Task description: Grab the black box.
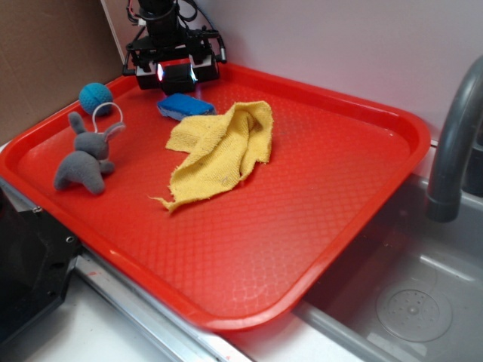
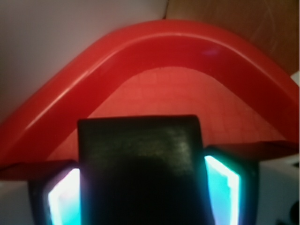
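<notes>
The red tray (image 1: 362,181) held everything. My gripper (image 1: 176,73) sat in its far corner, and the black box (image 1: 177,75) was clamped between my two lit fingers (image 2: 63,199). In the wrist view the box (image 2: 140,159) filled the gap between them, touching both pads, with the tray's curved rim (image 2: 154,40) just beyond it. Just in front of my gripper lay the blue sponge (image 1: 184,105), flat on the tray floor. A crumpled yellow cloth (image 1: 219,151) spread beside the sponge toward the tray's middle. On the other side sat a blue ball (image 1: 96,96) near the rim and a grey stuffed toy (image 1: 87,160) nearer the front. A grey faucet (image 1: 453,143) rose over the sink (image 1: 407,302) beside the tray.
</notes>
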Controlling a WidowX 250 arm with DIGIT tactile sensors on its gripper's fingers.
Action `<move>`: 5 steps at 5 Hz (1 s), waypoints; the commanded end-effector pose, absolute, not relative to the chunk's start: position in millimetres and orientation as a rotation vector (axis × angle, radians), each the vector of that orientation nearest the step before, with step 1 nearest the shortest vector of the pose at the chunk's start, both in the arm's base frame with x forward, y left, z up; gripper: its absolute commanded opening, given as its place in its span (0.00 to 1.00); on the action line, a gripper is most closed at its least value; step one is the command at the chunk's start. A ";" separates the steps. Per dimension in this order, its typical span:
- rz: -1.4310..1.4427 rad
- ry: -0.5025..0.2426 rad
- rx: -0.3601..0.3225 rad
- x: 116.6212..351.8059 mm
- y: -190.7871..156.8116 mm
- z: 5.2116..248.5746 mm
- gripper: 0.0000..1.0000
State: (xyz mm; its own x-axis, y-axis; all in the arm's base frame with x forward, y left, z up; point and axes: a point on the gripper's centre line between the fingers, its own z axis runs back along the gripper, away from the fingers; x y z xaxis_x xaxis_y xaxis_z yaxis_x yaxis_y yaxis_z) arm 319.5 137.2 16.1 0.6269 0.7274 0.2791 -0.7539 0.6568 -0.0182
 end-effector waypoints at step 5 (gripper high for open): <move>0.474 -0.048 -0.036 278.3 29.8 146.0 0.00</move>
